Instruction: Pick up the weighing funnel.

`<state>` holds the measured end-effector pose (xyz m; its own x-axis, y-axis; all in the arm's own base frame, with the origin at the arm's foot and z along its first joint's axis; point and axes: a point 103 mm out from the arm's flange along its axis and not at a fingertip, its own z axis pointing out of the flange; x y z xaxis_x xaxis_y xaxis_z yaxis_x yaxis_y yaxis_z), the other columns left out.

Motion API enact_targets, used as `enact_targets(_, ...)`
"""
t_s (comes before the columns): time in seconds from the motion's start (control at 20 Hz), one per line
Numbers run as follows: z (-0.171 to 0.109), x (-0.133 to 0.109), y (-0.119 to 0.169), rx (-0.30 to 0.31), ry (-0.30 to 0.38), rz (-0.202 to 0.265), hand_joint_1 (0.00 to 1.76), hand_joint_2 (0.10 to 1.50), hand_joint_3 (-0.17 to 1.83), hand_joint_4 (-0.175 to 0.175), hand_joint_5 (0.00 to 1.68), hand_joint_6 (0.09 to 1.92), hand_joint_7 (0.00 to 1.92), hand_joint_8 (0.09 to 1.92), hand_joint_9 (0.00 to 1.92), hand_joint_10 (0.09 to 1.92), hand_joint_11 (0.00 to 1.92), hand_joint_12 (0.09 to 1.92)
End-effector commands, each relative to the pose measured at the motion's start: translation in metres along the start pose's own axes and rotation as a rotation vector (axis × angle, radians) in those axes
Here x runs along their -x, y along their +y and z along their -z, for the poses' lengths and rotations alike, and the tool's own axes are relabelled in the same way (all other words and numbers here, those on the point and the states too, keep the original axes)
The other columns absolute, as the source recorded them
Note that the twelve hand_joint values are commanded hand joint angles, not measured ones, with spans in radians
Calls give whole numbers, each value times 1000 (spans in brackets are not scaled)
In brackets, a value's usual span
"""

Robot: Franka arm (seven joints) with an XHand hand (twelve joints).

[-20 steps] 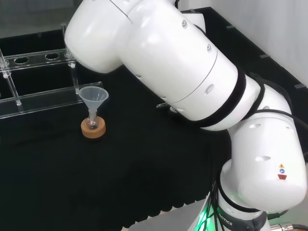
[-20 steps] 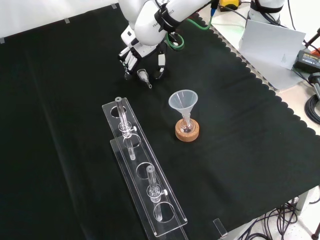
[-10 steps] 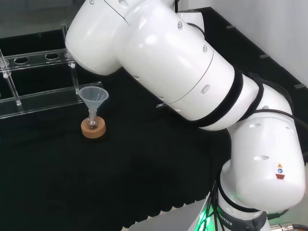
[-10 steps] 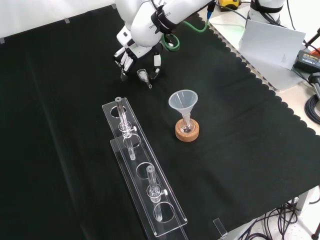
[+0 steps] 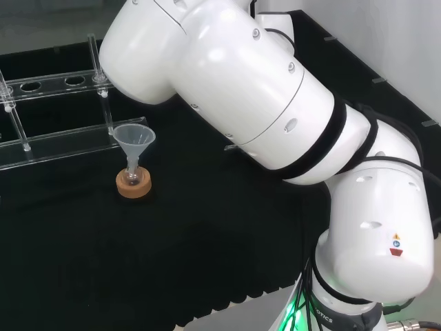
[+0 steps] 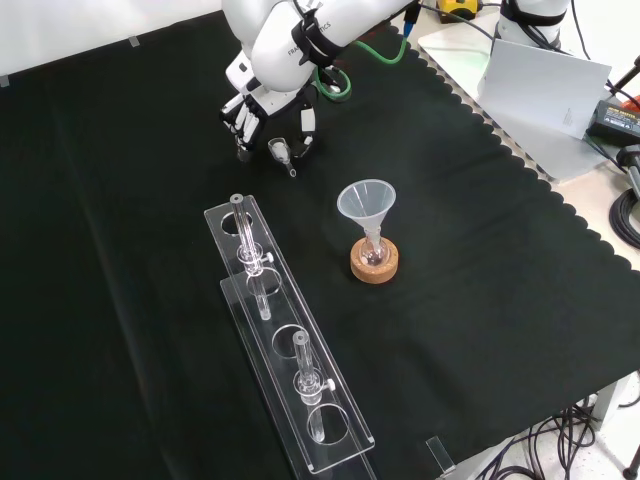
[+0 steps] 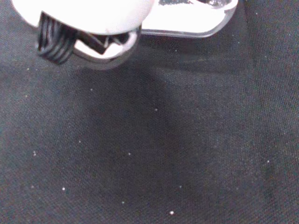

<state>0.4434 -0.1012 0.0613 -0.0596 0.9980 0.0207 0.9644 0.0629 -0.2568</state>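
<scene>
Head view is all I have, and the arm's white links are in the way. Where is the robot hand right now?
Observer: In the front view, the robot hand is just past the far end of the rack, up and left of the funnel.
Operator: Holding anything?
Observer: Yes, it pinches the weighing funnel, stem toward the rack.
Operator: What's under the palm?
Observer: In the wrist view, black cloth.

The weighing funnel (image 6: 281,152) is a small, clear, scoop-like piece with a short stem. In the front view it sits between the curled fingers of the hand (image 6: 256,108), its stem slanting down and to the right toward the black cloth.
</scene>
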Motion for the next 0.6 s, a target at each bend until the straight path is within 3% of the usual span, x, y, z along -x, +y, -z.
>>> enact_targets(0.05,-1,-1,0,-3,8,-2,1038,463,637,60,666,87,970,369,674,489,0,1515)
enact_targets(0.4,-3,-1,3,35,19,-3,1088,410,650,80,714,100,1077,355,757,457,0,1546)
enact_targets(0.6,-3,-1,3,51,38,-11,1108,385,659,102,768,215,1205,304,842,383,14,1555)
